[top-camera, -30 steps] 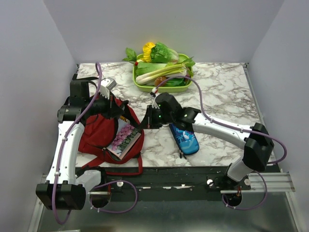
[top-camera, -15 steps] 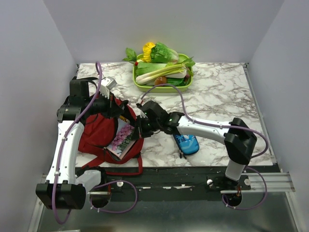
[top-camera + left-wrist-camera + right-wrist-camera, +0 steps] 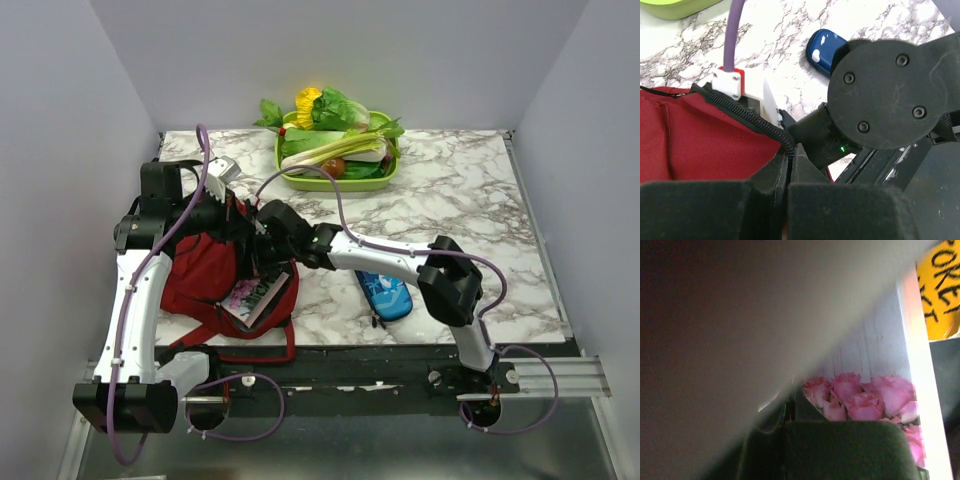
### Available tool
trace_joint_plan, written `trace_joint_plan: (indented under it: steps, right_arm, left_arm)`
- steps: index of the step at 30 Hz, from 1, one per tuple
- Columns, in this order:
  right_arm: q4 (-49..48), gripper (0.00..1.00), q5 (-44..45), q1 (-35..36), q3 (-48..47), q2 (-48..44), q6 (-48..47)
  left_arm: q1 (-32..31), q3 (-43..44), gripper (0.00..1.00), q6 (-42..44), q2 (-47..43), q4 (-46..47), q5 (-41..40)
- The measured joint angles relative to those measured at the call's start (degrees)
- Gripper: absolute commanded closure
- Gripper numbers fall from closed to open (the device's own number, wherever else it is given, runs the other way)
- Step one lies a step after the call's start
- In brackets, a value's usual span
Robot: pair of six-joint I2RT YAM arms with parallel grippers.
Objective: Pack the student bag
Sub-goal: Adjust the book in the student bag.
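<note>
The dark red student bag [image 3: 200,272] lies at the table's left front, its mouth facing right. My left gripper [image 3: 238,216] is shut on the bag's black zipper rim [image 3: 765,131] and holds the mouth up; red fabric [image 3: 700,145] fills the left of that view. A book with pink roses on its cover [image 3: 256,296] lies inside the open mouth. My right gripper [image 3: 268,252] is shut above the book at the opening. In the right wrist view the jaws [image 3: 791,405] are shut over the rose cover [image 3: 865,400], with pale blurred paper over the left.
A blue shark-print pencil case [image 3: 385,293] lies right of the bag; it also shows in the left wrist view [image 3: 822,47]. A green tray of vegetables [image 3: 386,176] stands at the back. A yellow printed item [image 3: 942,290] lies beyond the book. The right wrist [image 3: 890,95] crowds the bag's mouth.
My right arm has swept left across the table, over the rose book in the bag's mouth. The pencil case is still partly covered. The left gripper has held still on the zipper rim.
</note>
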State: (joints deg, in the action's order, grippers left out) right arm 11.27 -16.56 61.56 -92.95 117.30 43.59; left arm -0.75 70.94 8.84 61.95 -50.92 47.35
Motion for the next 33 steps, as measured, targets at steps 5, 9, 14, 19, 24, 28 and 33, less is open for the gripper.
trace_joint_plan:
  steps: [5,9,14,19,24,28,33]
  right_arm:
    - [-0.42,0.99,1.53,-0.07,0.72,-1.62,-1.16]
    - [-2.01,0.99,1.68,-0.07,9.94,-8.85,-1.29]
    - [-4.98,0.99,0.74,-0.13,15.87,-14.60,-1.27]
    - [-6.95,0.99,0.00,-0.13,21.92,-17.53,-1.90]
    - [-6.91,0.99,-0.83,-0.09,24.11,-17.66,-3.21]
    - [-6.69,0.99,-0.81,0.15,23.43,-16.96,-4.07]
    - [-6.19,0.99,-0.70,1.22,16.68,-10.97,-4.46]
  left_arm:
    - [0.00,0.37,1.00,1.44,-0.02,-1.22,-0.02]
    - [-0.11,-0.20,1.00,2.27,-0.48,-1.49,0.04]
    - [-0.11,-2.27,1.00,2.51,-1.16,-1.46,0.04]
    - [-0.11,-2.45,1.00,2.97,-1.14,-1.49,0.04]
    - [-0.11,-2.38,1.00,3.32,-1.05,-1.51,0.04]
    - [-0.11,-2.38,1.00,3.30,-1.05,-1.51,0.04]
    - [-0.11,-2.12,1.00,3.04,-1.05,-1.49,0.04]
